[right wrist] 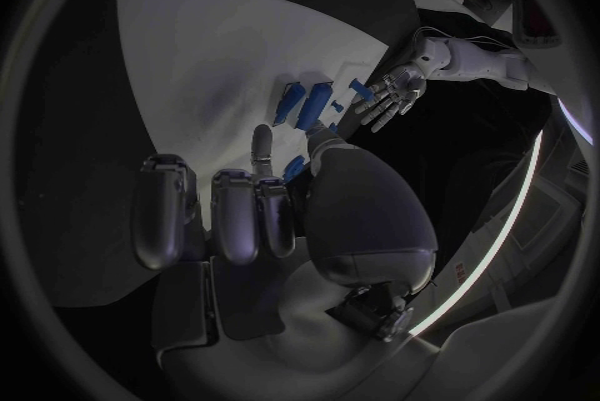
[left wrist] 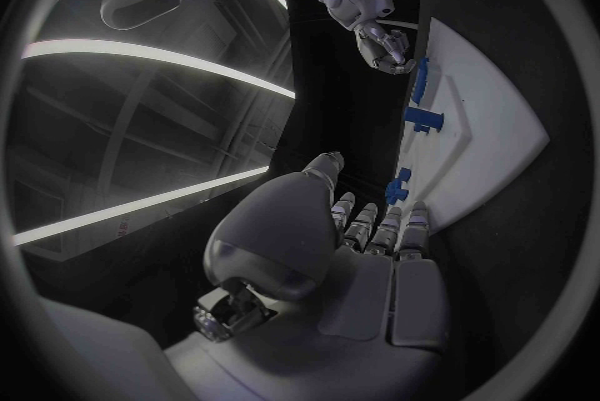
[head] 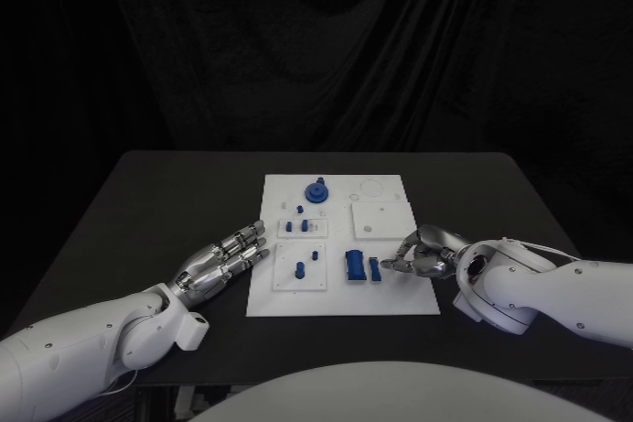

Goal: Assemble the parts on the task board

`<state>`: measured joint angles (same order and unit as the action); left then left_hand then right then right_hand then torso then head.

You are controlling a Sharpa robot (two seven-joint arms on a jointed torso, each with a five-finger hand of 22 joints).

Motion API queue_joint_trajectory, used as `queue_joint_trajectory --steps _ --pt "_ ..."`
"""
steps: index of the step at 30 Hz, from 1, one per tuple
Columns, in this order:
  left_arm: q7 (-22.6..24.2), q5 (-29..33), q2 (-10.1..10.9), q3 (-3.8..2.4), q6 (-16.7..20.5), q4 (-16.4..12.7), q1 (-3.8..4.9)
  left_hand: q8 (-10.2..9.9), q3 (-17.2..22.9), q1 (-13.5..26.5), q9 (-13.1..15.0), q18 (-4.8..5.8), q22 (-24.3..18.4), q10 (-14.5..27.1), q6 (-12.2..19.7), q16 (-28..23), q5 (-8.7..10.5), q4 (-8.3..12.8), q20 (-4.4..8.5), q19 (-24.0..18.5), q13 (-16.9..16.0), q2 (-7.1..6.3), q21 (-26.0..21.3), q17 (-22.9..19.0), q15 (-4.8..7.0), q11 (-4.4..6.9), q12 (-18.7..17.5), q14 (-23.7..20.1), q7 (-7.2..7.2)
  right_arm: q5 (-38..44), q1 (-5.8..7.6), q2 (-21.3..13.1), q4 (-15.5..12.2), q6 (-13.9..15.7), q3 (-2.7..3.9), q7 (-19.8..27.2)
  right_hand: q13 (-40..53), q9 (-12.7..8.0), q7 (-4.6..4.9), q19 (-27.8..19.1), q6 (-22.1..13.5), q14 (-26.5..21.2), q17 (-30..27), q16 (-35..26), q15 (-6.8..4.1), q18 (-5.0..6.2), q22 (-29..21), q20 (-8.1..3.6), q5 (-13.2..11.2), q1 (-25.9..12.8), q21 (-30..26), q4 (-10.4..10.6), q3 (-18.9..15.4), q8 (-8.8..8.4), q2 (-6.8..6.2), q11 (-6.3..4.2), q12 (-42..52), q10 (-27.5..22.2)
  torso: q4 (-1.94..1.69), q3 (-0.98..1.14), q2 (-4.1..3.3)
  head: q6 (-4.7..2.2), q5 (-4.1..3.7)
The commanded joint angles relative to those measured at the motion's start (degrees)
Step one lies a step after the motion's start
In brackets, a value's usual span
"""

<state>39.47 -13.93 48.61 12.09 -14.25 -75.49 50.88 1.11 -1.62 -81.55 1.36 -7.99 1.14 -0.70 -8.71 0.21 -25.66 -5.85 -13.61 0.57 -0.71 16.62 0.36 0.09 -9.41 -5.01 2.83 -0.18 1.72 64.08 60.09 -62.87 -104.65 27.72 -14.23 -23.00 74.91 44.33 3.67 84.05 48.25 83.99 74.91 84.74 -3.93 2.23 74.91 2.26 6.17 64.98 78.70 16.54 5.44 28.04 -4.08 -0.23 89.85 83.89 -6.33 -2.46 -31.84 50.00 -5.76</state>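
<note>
Resting beside the white board (head: 396,298), the left hand (head: 221,262) is spread flat; whether the right hand (head: 424,254) pinches a blue piece (head: 375,269) cannot be told.

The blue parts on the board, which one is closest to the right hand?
The thin blue piece at the board's near right, right beside the right hand's fingertips; the thicker blue block lies just beyond it.

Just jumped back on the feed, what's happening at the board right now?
The robot is working on the white task board in the middle of the black table. Its right hand is curled in at the board's near right side, fingers at a small blue part beside a larger blue block; whether it grips the part is unclear. The left hand rests open beside the board's left edge, holding nothing.
</note>
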Motion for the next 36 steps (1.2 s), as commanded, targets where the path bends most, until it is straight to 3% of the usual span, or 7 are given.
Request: queue_joint_trajectory --steps 1,5,9,14,21,36 --pt "1.51 0.27 -0.13 0.01 -0.41 -0.05 -0.15 0.35 0.43 0.62 0.08 -0.64 -0.06 -0.06 -0.04 -0.21 -0.15 0.0 -0.34 -0.05 -0.06 -0.13 0.05 -0.09 -0.02 -0.35 0.31 0.18 -0.36 4.45 -0.54 -0.07 -0.19 -1.51 -0.02 -0.35 15.09 2.17 -0.61 1.93 0.3 3.86 3.28 0.31 -0.69 0.44 11.57 -0.5 -0.73 -0.41 0.51 0.01 -0.67 3.06 0.18 -0.77 0.15 6.11 -0.02 0.0 -0.07 0.0 -0.1" --pt "1.47 0.27 -0.15 0.01 -0.43 -0.02 -0.16 0.35 0.43 0.62 0.08 -0.64 -0.06 -0.06 -0.04 -0.21 -0.15 0.0 -0.34 -0.05 -0.06 -0.13 0.05 -0.09 -0.02 -0.35 0.31 0.18 -0.36 5.09 -1.29 0.08 -0.08 -3.03 -0.03 -1.26 15.09 5.17 -1.19 2.01 -0.2 3.88 3.37 0.35 -1.11 0.4 11.62 -0.91 -2.06 -0.42 0.65 0.0 -1.08 6.51 0.13 -1.25 0.15 6.11 0.03 -0.03 -0.05 0.0 0.1" --pt "1.43 0.27 -0.02 0.01 -0.47 0.0 -0.17 0.36 0.5 0.66 0.08 -0.64 -0.04 -0.06 -0.06 -0.21 -0.17 0.03 -0.35 -0.03 -0.06 -0.14 0.07 -0.09 -0.02 -0.35 0.31 0.18 -0.4 5.49 -1.87 0.56 0.1 -3.48 -0.04 -1.9 15.09 6.88 -1.56 2.03 -0.25 3.87 3.33 0.32 -1.37 0.4 11.62 -1.15 -3.08 -0.36 0.65 -0.01 -1.4 8.44 -0.31 -1.58 0.15 6.11 0.1 -0.07 0.01 0.0 0.29" --pt "1.38 0.27 -0.02 0.01 -0.51 0.03 -0.19 0.36 0.56 0.68 0.08 -0.65 -0.04 -0.06 -0.07 -0.21 -0.22 0.04 -0.37 -0.03 -0.06 -0.11 0.07 -0.09 -0.03 -0.35 0.31 0.18 -0.43 6.2 -2.13 1.11 0.45 -2.81 -0.04 -2.47 15.09 7.32 -1.7 2.02 -0.16 3.86 3.25 0.28 -1.48 0.41 11.61 -1.24 -3.21 -0.18 0.6 -0.06 -1.48 8.95 -0.55 -1.7 0.15 6.11 0.1 -0.04 -0.02 0.0 0.23" --pt "1.35 0.27 -0.09 0.01 -0.61 0.08 -0.22 0.36 0.56 0.68 0.08 -0.65 -0.04 -0.06 -0.07 -0.21 -0.22 0.04 -0.37 -0.03 -0.06 -0.11 0.07 -0.09 -0.03 -0.35 0.31 0.18 -0.43 6.53 -2.24 1.7 1.03 -1.46 -0.03 -2.76 15.09 7.93 -1.9 1.98 -0.09 3.84 3.17 0.24 -1.63 0.43 11.57 -1.39 -2.89 0.39 0.49 -0.17 -1.13 9.64 0.16 -1.88 0.15 6.11 -0.04 0.06 -0.18 0.0 0.1" --pt "1.11 0.27 -0.54 0.01 -0.89 0.38 -0.33 0.35 0.77 0.75 0.07 -0.65 -0.07 -0.06 0.0 -0.21 -0.28 0.14 -0.41 -0.04 -0.06 -0.09 0.05 -0.09 -0.1 -0.37 0.31 0.18 -0.46 6.61 -2.26 3.23 2.74 -3.04 -0.02 -3.78 15.09 8.69 -2.15 1.79 -0.21 3.76 2.8 0.03 -1.85 0.53 11.42 -1.61 -1.76 2.52 0.0 -0.82 -0.47 10.34 1.54 -2.12 0.15 6.11 -0.08 -0.02 -0.07 0.0 0.16"
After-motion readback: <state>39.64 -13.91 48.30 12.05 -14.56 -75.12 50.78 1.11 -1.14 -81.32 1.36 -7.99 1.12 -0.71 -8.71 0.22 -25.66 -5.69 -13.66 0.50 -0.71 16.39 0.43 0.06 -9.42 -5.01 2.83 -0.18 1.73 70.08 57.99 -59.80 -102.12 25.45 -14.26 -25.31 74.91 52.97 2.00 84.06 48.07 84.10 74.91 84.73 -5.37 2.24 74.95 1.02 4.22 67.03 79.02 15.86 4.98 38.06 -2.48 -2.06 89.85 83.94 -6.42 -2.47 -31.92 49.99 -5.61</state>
